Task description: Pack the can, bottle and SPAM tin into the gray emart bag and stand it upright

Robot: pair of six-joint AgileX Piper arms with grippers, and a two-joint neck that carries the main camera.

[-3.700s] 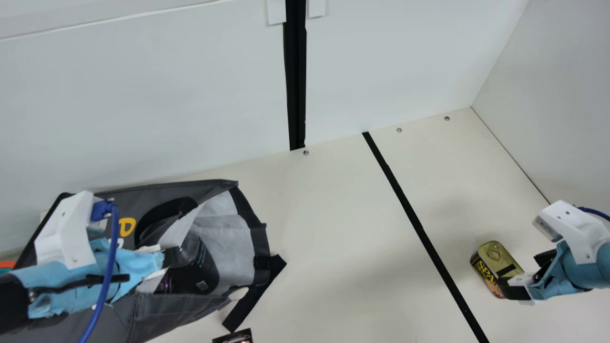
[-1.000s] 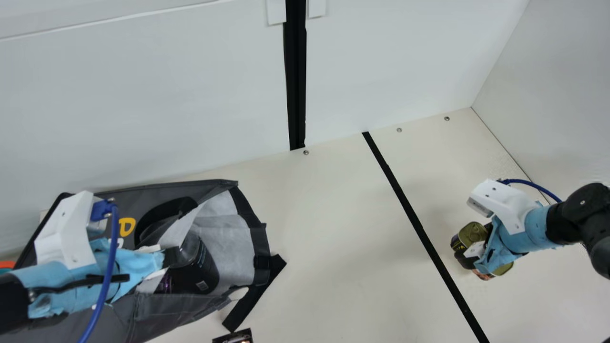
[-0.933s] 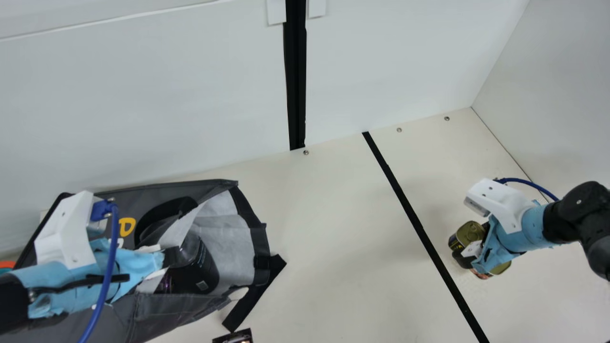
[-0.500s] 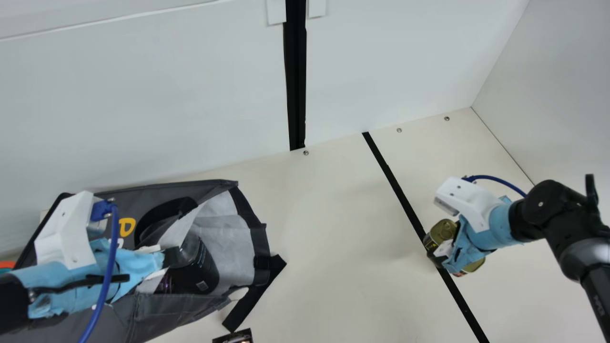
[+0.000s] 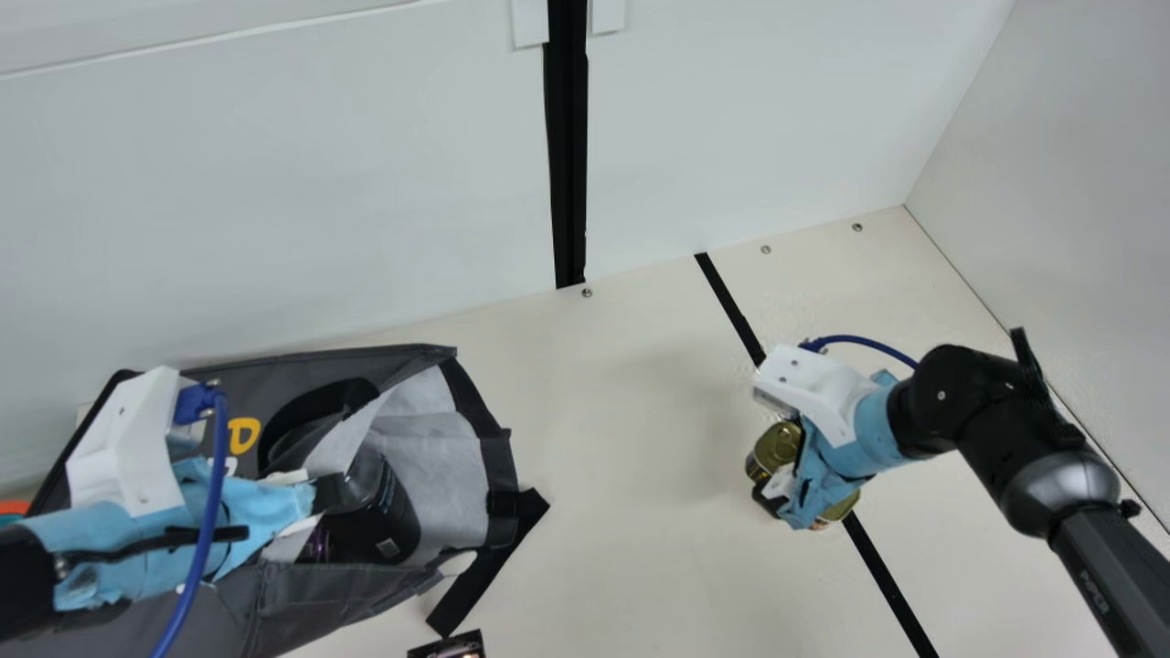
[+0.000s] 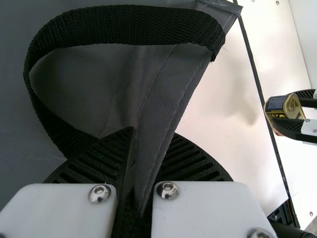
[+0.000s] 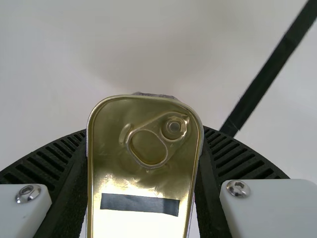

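Note:
My left gripper (image 5: 324,493) is at the mouth of the gray bag (image 5: 311,594), which lies on its side with its opening toward the right. In the left wrist view the left gripper (image 6: 148,158) is shut on the bag's fabric edge (image 6: 163,109), beside a black strap. A dark cylindrical container (image 5: 388,525) lies inside the mouth; whether it is the can or the bottle I cannot tell. The right gripper (image 5: 781,484) holds the SPAM tin (image 5: 777,445) right of the bag. From the right wrist, the right gripper (image 7: 143,163) grips the tin's sides, pull-tab lid (image 7: 143,134) facing the camera.
A small dark printed item (image 5: 450,646) is at the near edge, below the bag's loose strap (image 5: 484,567). Something orange (image 5: 13,507) shows at the far left. Bare table (image 5: 631,457) lies between bag and tin, with a white wall behind.
My right gripper has closed on the SPAM tin and carried it left across the black line, toward the bag. The left arm and the bag have stayed still.

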